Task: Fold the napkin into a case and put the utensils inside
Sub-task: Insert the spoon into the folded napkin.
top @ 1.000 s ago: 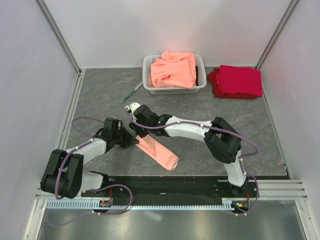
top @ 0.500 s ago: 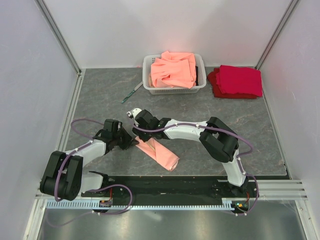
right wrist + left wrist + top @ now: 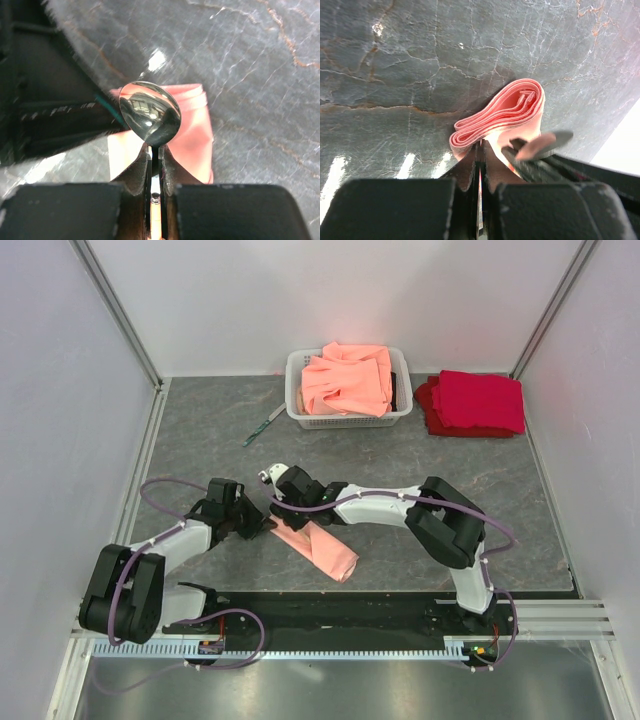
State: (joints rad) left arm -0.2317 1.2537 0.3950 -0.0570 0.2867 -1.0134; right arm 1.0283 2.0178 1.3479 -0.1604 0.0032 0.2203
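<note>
Low in the overhead frame, left of centre, my two grippers come together at the napkin (image 3: 318, 548). It lies folded into a narrow pale-pink strip, slanting toward the lower middle of the dark stone table (image 3: 500, 490).

My left gripper (image 3: 481, 150) is pinched fully closed on the napkin's far end. In its own camera a thin pink edge runs up between the fingers, and beyond them the folded layers curl into a loop with an open mouth at frame centre.

My right gripper (image 3: 155, 155) is clamped on the slim handle of the spoon (image 3: 150, 113), jaws nearly together. The shiny bowl stands just past the fingertips and over the napkin's open end (whether the bowl touches the cloth I cannot tell). In the left wrist view that same bowl shows right of centre, just beside the loop's lower edge.

Farther up, a teal-handled utensil (image 3: 262, 427) lies alone on the table, left of a white basket (image 3: 296, 390) heaped with orange cloths (image 3: 348, 380). Red cloths (image 3: 475, 403) sit folded at upper right.
</note>
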